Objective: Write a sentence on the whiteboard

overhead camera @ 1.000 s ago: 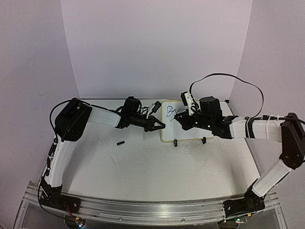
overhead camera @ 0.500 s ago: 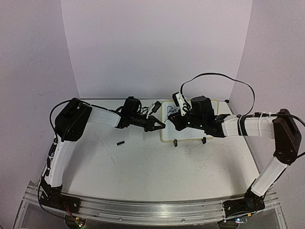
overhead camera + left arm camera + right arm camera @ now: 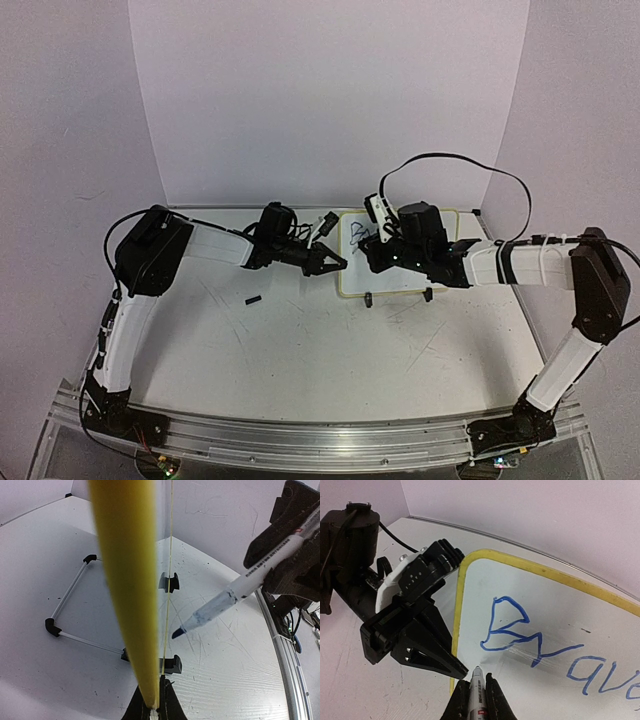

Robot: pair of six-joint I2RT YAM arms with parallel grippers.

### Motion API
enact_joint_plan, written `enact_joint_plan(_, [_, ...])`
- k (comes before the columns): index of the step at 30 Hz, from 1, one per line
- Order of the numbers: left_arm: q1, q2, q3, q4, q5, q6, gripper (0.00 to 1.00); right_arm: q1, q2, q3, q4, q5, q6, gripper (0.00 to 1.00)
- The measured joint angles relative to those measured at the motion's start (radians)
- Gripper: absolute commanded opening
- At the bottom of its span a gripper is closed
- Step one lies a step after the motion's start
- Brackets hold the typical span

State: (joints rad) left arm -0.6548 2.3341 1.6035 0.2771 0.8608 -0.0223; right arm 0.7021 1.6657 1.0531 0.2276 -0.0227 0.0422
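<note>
- Holding the marker (image 3: 478, 692) in my right gripper (image 3: 477, 680), jaws pinched narrow round the barrel, tip pointing forward and down at the whiteboard (image 3: 555, 630).
- My left gripper (image 3: 333, 263) is closed thin on the whiteboard's left short edge. In the left wrist view the yellow rim runs straight up out of the fingertips, so that end is pinned.
- The whiteboard stands propped up on the table (image 3: 300, 350) at the far middle. Its long axis runs across my front, left to right, with its two black clip feet (image 3: 369, 298) on the near long edge.
- Blue lettering (image 3: 512, 630) starts near the upper left corner and runs rightward along that long axis.
- What the next move turns on: the marker tip sits at the whiteboard's left end, just under and slightly left of the first blue letter, close by my left fingertips. Bare white face lies ahead and to the right of the tip.
- I cannot tell whether the tip touches the face; from the left wrist it looks very near, perhaps just off it.
- My judgement: a stroke from here has to travel rightward along the long axis, away from the left gripper and beneath the line already written.
- My right arm reaches in from the right, its wrist in front of the whiteboard, and carries the pen; my left arm only steadies.
- The risk as I see it is that drifting left would take the tip over the rim and into my own left fingers.
</note>
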Motion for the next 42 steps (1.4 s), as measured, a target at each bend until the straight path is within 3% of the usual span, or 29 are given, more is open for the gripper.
enact_joint_plan(27, [-0.001,-0.003,0.000,-0.007,-0.005,0.000,0.00,0.002,0.021,-0.013,-0.019,0.037,0.010,0.00])
enact_joint_plan(42, [-0.001,-0.003,0.000,-0.008,-0.005,0.000,0.00,0.005,-0.030,-0.073,-0.031,-0.024,0.043,0.00])
